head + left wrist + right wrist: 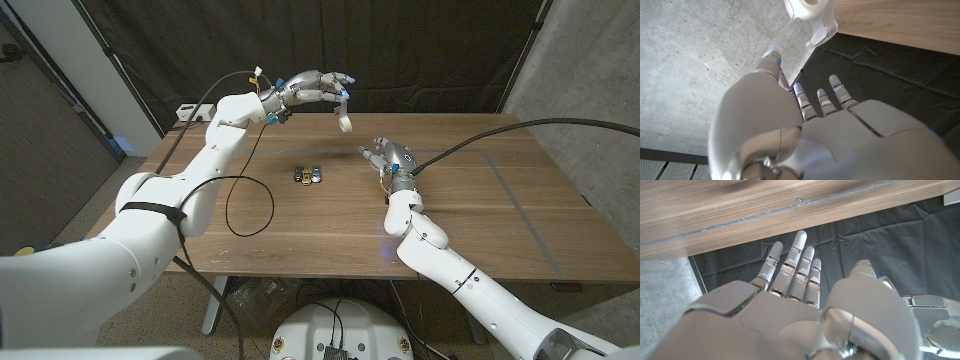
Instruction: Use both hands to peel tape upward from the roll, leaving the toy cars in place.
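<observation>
My left hand [312, 88] is raised high over the far side of the table [480, 215]. A strip of clear tape [782, 31] runs from its fingertips [772, 56] to the small white tape roll [345, 122] [809, 9], which dangles in the air below the hand. Several toy cars [307, 174] stand close together on the table, below and a little nearer than the roll. My right hand [387, 158] [795, 305] hovers just right of the cars. Its fingers [799, 255] are stretched out and apart, with nothing in them. It does not touch the roll.
A black cable [250, 205] loops over the table's left half, near my left arm. A small white box [188, 112] sits at the far left edge. Faint tape lines [505, 180] mark the table's right part. Black curtain hangs behind.
</observation>
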`<state>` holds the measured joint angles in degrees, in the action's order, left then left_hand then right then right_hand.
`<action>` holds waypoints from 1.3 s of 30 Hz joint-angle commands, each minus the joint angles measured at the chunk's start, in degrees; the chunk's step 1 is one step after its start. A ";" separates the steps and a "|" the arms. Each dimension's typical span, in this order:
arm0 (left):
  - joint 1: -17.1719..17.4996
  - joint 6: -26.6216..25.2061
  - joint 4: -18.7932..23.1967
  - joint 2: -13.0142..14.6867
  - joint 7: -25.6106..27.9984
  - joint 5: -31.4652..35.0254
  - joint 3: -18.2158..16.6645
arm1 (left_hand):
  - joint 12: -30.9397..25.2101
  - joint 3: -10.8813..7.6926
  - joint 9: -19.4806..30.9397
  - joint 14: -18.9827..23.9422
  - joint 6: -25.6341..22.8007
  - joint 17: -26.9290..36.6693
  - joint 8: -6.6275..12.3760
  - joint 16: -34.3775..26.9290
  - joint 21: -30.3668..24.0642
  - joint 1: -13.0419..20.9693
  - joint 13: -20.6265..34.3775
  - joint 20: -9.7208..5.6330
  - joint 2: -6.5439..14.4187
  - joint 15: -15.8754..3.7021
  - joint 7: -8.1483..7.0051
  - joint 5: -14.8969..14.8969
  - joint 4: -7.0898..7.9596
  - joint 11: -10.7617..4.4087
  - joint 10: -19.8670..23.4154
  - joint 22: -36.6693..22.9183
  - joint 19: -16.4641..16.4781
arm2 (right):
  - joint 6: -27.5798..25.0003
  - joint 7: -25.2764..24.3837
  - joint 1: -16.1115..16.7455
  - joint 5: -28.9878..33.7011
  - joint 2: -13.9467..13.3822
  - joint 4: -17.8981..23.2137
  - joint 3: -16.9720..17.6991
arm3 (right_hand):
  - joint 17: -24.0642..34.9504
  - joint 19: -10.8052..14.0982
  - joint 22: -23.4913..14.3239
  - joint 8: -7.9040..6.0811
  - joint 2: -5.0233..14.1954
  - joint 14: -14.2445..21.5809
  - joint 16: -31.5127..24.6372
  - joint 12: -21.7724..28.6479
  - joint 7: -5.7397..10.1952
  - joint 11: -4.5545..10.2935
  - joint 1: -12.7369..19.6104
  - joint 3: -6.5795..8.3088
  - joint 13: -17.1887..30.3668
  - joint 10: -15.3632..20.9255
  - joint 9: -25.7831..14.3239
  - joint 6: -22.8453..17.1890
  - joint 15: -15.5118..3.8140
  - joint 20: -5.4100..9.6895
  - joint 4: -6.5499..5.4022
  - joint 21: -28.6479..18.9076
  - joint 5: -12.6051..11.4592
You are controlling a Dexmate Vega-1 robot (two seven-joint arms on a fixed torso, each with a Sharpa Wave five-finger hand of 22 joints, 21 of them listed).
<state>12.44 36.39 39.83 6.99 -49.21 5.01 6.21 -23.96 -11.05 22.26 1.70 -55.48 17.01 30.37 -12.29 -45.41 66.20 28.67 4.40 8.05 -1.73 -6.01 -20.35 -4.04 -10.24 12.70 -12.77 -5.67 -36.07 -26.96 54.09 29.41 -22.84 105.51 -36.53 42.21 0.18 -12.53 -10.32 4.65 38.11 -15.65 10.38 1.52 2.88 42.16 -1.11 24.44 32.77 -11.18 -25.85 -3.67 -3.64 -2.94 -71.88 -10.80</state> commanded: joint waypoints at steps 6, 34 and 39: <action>1.45 -1.93 2.70 -1.08 4.19 4.46 -0.12 | -0.62 0.00 1.35 -0.04 -1.10 0.07 0.90 -0.41 -0.65 0.68 0.18 -0.26 0.66 -2.84 1.07 -0.20 -0.23 0.20 0.98 0.09 -0.54 | 7.29 -2.72 -1.27 -6.49 2.00 -2.77 0.46 | -0.62 -1.79 0.45 0.10 -1.99 -3.06 1.33 -0.17 -1.40 -1.11 -2.82 -2.01 -0.66 -3.71 -0.18 3.29 -5.28 -1.06 -1.04 0.48 -0.23; 1.49 -2.72 1.91 -3.33 6.54 7.45 -0.22 | -1.19 -0.53 1.80 -0.13 -1.69 0.01 1.46 -0.42 -1.20 1.58 0.09 -0.59 0.82 -3.07 2.74 1.58 -0.69 0.38 1.67 0.52 -0.80 | 12.67 -8.03 -6.29 -1.79 4.62 -9.34 -3.71 | -1.67 -0.40 1.09 -0.84 -3.07 -2.94 0.82 1.21 -1.94 -0.15 0.43 -2.24 -0.65 -5.03 -0.40 6.18 -6.66 -1.24 1.02 0.29 -1.71; 1.60 -2.73 1.96 -3.53 6.92 7.45 -0.18 | -1.30 -0.63 1.86 -0.20 -1.74 -0.01 1.51 -0.39 -1.30 1.73 0.06 -0.66 0.80 -3.04 2.52 1.95 -0.79 0.47 1.83 0.59 -0.83 | 12.90 -8.57 -7.70 -0.37 5.32 -11.16 -4.74 | -1.80 -0.40 1.13 -1.32 -3.18 -2.24 0.41 1.74 -1.64 -0.18 0.34 -2.50 -0.61 -3.95 -0.40 5.08 -6.82 -1.34 0.98 0.32 -1.90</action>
<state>13.36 34.30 40.99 4.04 -43.04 12.04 6.06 -24.84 -11.48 22.30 1.70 -54.94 17.02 31.62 -12.55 -46.41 67.53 28.69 3.78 8.57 -1.73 -5.46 -18.79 -4.47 -9.61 13.93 -12.24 -6.28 -24.30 -34.88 49.05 26.86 -18.63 97.48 -39.48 40.33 -0.43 -11.45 -11.04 1.68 34.76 -14.67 11.27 -0.34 2.50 42.09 -3.16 23.58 27.70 -11.34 -19.50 -3.29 -5.12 -1.97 -71.39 -12.13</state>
